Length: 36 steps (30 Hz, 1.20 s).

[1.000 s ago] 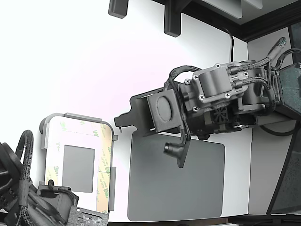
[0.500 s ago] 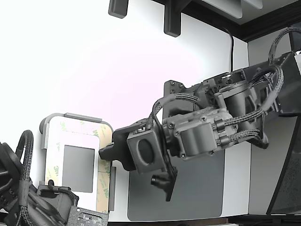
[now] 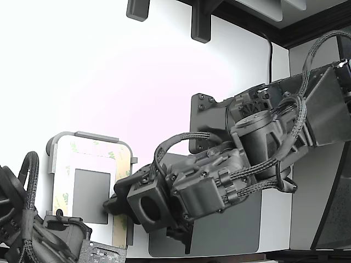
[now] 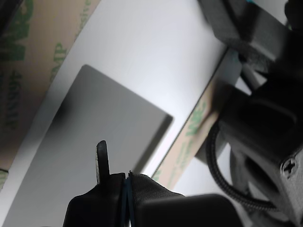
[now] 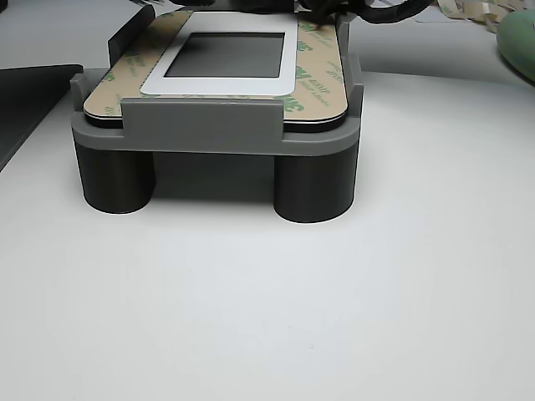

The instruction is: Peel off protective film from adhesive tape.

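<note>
Tan-yellow protective film [image 5: 320, 83] with green logos lies flat on the adhesive tape [image 3: 122, 181], which borders the grey panel [image 3: 91, 195] seated in the light grey tray frame [image 5: 201, 125] on the white tabletop [image 5: 267, 292]. In the exterior view the gripper [image 3: 109, 206] reaches over the panel's right edge, beside the liner strip there. In the wrist view its tips look pressed together, holding nothing visible. A dark grey mat [image 3: 241, 230] lies under the arm.
</note>
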Each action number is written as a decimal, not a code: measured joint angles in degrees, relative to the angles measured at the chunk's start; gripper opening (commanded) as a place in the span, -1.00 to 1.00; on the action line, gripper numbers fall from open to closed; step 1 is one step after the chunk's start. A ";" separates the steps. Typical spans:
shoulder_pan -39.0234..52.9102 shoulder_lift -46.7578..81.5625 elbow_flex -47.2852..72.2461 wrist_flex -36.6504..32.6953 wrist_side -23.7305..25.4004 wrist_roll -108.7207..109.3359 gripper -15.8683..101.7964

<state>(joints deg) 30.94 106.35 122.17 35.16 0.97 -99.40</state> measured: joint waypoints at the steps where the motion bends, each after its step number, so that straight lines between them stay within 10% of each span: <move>1: 0.44 -0.53 -0.62 0.00 -0.09 -0.26 -0.91; 36: 6.94 -11.16 -7.29 -2.11 2.72 -3.96 -0.91</move>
<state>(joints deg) 37.88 95.19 114.87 33.05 3.69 -103.36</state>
